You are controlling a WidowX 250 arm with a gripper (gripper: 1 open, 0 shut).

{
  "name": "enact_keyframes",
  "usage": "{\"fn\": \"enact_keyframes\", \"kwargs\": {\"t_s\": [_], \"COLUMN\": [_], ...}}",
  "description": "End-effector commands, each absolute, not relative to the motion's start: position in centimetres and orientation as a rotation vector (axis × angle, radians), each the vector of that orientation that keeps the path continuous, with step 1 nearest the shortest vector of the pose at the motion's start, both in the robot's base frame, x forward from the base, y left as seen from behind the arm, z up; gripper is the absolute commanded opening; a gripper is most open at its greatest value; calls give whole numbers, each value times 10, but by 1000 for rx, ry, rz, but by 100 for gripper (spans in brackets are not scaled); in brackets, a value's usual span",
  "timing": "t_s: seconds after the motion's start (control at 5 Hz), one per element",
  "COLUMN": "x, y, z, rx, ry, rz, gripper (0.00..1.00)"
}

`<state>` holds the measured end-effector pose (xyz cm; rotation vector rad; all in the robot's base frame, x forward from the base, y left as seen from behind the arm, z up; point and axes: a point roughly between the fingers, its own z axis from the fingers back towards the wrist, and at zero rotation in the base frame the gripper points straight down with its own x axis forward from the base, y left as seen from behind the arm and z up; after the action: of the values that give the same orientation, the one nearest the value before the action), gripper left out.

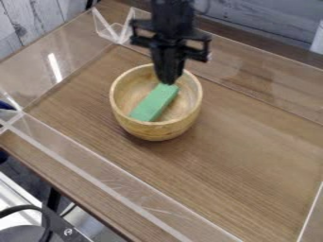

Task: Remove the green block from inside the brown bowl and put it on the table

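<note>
Block [154, 103] is lying inside the bowl [127, 123], its long sides running from one o'clock to seven o'clock; the bowl is sitting on the desk [228, 151], toward eleven o'clock from the middle of the view. The pincer [165, 77] is hanging at the bowl's twelve o'clock side, blurred; its tips are pressing together, pinching nothing, and the block is lying apart from them. The arm [164, 14] is reaching in from twelve o'clock; a clear wall [94, 177] is bordering the desk toward seven o'clock; a black cable [45, 216] is curving beyond that wall, near the view's corner.
</note>
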<state>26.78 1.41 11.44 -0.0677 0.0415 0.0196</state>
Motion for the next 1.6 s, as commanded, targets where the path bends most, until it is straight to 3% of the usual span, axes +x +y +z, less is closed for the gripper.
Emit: {"fn": "enact_keyframes", "kwargs": {"t_s": [0.0, 0.2, 1.4], "x": [284, 278, 268], "y": [-4, 12, 67], "z": [147, 133, 73], "rx": [-77, -59, 22], "ry": [-44, -40, 6], "rz": [-13, -6, 25], "gripper": [0, 100, 100]}}
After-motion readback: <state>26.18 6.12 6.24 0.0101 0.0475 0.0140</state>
